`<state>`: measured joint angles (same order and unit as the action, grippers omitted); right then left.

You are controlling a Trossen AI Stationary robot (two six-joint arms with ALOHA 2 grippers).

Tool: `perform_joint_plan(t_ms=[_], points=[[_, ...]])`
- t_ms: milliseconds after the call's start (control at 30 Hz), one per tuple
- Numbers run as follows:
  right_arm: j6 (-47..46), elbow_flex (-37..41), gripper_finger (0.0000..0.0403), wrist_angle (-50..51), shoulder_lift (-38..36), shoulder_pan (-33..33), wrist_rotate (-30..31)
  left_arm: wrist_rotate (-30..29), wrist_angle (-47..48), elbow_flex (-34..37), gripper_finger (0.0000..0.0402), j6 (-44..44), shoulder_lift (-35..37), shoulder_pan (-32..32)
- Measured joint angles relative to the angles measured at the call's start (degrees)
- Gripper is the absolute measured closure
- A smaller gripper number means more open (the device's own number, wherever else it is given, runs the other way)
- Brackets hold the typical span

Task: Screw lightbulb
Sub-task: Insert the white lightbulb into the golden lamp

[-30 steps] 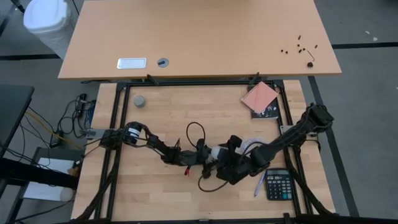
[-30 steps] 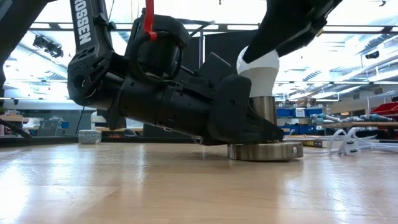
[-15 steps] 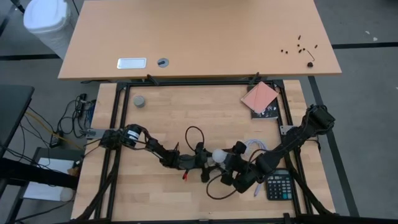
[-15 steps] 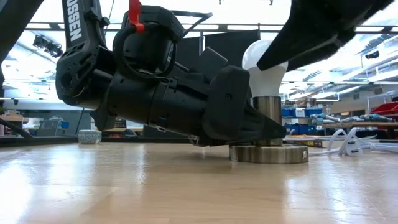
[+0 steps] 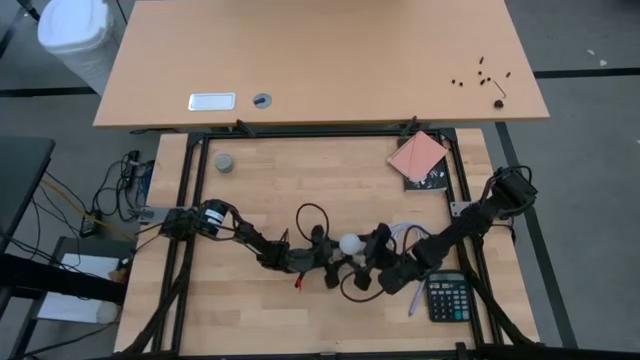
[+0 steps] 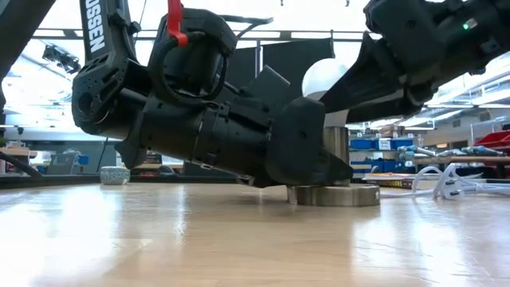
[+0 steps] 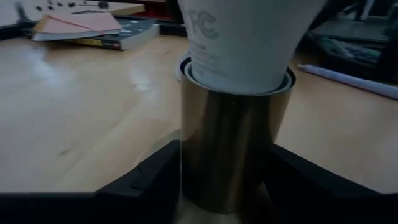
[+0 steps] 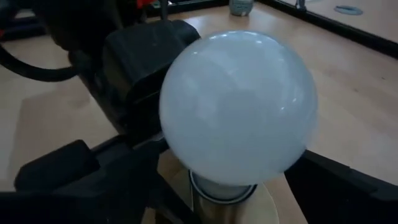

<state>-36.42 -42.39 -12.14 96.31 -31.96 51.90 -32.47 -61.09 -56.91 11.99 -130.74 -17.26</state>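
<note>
We found the lightbulb (image 5: pixel 349 243) standing upright near the middle of the wooden table (image 5: pixel 300 180), its narrow base seated in the tall metal socket (image 6: pixel 338 147), which rose from a round metallic disc (image 6: pixel 333 194) resting flat on the tabletop. From the left wrist view the bulb's white neck (image 7: pixel 239 43) sat inside the rim of the shiny cylinder (image 7: pixel 227 149). The left gripper (image 5: pixel 330 252) lay low against the table on the bulb's left side, and its two dark fingers (image 7: pixel 146 180) flanked the metal socket on either side, hugging it closely; we could not tell whether they actually pressed on it. The right gripper (image 5: pixel 368 250) reached in from the bulb's right, and in the right wrist view the round white head (image 8: pixel 239 106) filled the space between its dark fingers (image 8: pixel 339 183), which stood spread on both sides of the glass with a gap showing, so we judged it released rather than gripping. A calculator (image 5: pixel 449 297) lay by the right arm, a pink notepad (image 5: pixel 417 154) on a dark book sat toward the far right corner, and a small grey cap (image 5: pixel 225 162) rested at the far left.
</note>
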Motion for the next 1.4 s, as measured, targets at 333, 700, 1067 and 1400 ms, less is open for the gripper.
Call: perform_joint_plan(t_ms=[333,700,1067,1400], points=[[2.33,0.07,0.0085,1.66,0.0,0.76,0.09,-3.81,2.81,-0.15,0.0189,0.13,0.17,0.0],[3.13,0.07,0.0091,3.73,-0.41,0.97,0.37,-3.68,3.04,-0.13,0.0189,0.22,0.17,0.0],[4.3,0.07,0.0095,10.17,-6.55,1.41,-4.95,-2.43,3.03,-0.09,0.0189,-0.77,0.17,-0.04],[0.45,0.68,0.0096,10.62,-5.57,0.23,-3.92,-2.25,3.05,-0.06,0.0189,-0.79,0.13,-0.07]])
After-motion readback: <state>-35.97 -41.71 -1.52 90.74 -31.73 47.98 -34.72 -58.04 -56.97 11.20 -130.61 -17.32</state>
